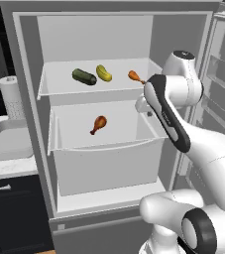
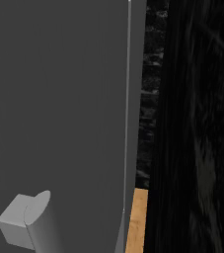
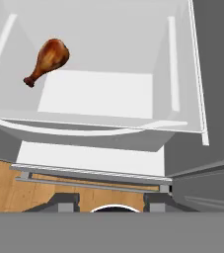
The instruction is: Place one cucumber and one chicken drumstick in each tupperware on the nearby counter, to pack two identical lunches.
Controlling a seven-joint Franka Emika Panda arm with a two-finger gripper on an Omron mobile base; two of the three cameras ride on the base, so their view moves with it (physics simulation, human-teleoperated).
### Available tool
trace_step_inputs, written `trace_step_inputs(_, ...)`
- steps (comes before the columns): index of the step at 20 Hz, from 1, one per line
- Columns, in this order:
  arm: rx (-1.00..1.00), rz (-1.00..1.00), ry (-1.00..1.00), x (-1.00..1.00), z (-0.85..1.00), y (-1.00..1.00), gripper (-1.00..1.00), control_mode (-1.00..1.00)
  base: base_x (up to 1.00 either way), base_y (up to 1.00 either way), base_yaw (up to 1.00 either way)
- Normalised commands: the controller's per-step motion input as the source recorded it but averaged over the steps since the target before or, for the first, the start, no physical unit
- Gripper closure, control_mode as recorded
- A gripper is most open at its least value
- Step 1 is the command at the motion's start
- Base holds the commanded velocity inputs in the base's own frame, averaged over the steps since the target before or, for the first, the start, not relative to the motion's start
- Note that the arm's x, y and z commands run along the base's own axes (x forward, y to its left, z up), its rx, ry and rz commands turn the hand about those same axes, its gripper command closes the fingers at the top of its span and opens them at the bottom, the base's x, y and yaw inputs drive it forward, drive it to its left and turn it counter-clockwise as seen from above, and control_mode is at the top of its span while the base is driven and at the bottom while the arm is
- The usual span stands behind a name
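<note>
I see a glossy orange-brown drumstick (image 3: 47, 60) on the clear shelf above the drawer (image 3: 182, 74) ahead-left of my end effector (image 3: 111, 203) — bulbous end tapering to bone; I can't tell its jaw state.

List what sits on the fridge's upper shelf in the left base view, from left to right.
Dark green cucumber → yellow-green cucumber → chicken drumstick.

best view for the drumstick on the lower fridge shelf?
Hand view: the drumstick lies large and unobstructed on the clear shelf above the drawer, meaty end up-right, bone end down-left. The left base view has it smaller, on the same shelf. The right base view faces a grey panel.
</note>
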Motion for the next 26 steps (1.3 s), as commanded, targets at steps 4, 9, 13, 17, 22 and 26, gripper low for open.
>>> trace_step_inputs(4, 0.0, 0.0, 0.0, 0.04, 0.0, 0.0, -1.0, -1.0, 0.0, 0.0, 0.0)
trace_step_inputs(9, 0.0, -0.01, -0.28, 0.0, 0.1, 0.02, -1.0, -1.0, 0.0, 0.0, 0.0)
trace_step_inputs(13, 0.05, 0.0, -0.41, 0.03, 0.54, 0.0, -1.0, -1.0, 0.0, 0.0, 0.0)
trace_step_inputs(17, 0.07, 0.0, -0.24, 0.11, 0.56, 0.0, -1.0, -1.0, 0.0, 0.0, 0.0)
trace_step_inputs(22, 0.02, 0.0, -0.06, 0.23, 0.63, 0.0, -1.0, -1.0, 0.0, 0.0, 0.0)
trace_step_inputs(26, 0.0, 0.0, 0.01, 0.38, 0.38, 0.0, -1.0, -1.0, 0.0, 0.0, 0.0)
